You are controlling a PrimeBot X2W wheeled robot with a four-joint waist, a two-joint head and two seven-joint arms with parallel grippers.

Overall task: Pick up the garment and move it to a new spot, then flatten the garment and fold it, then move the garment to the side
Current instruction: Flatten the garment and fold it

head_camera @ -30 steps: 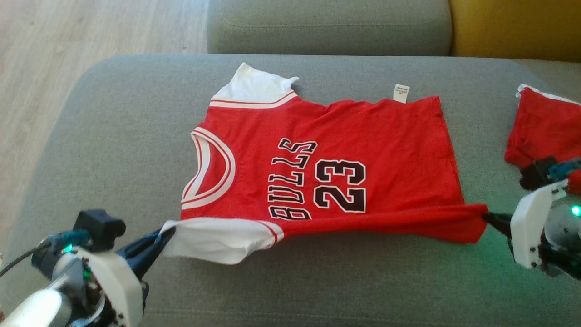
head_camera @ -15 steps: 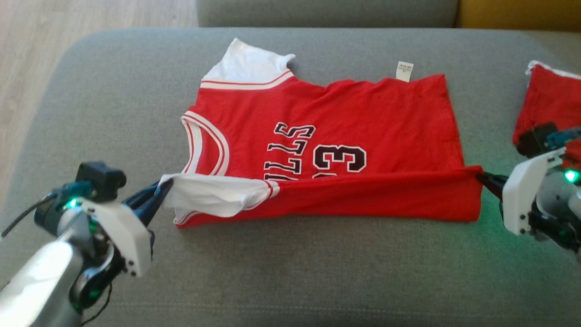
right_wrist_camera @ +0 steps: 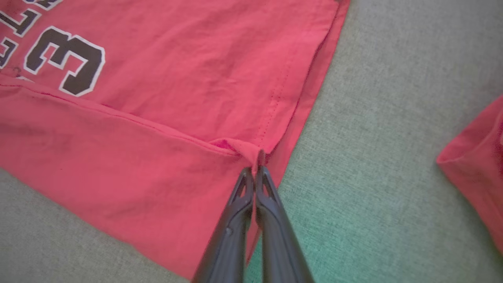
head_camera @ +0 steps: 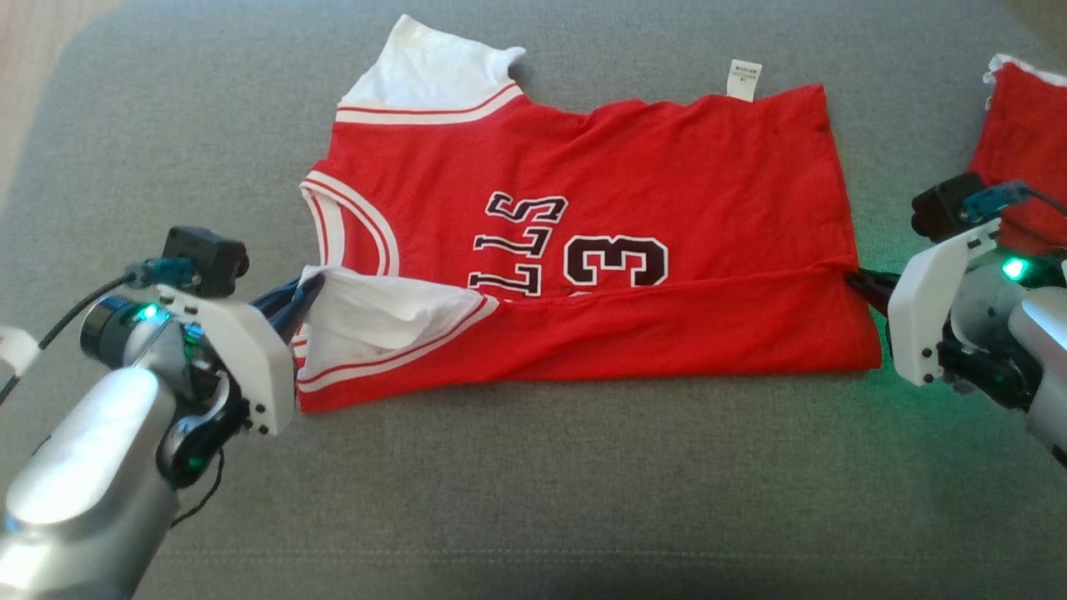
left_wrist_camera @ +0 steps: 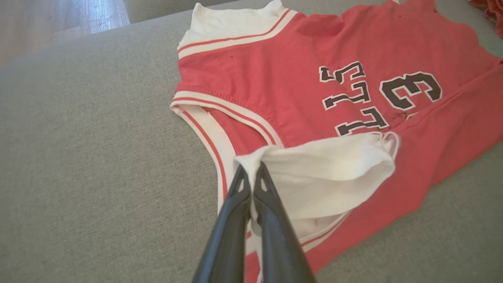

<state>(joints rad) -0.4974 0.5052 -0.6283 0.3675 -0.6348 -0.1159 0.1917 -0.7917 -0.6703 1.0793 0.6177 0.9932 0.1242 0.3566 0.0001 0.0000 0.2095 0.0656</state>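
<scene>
With left gripper and right gripper clamped on the red-and-white fabric jersey, carry its near edge level and taut to the middle.

Long dark tapered fingers are seen on the left gripper and the right gripper. White angular wrist housings are dotted with small dark screws. Green lights are lit. Black camera blocks are fitted with teal plugs. A thin black cable is noted by the silver forearm.
</scene>
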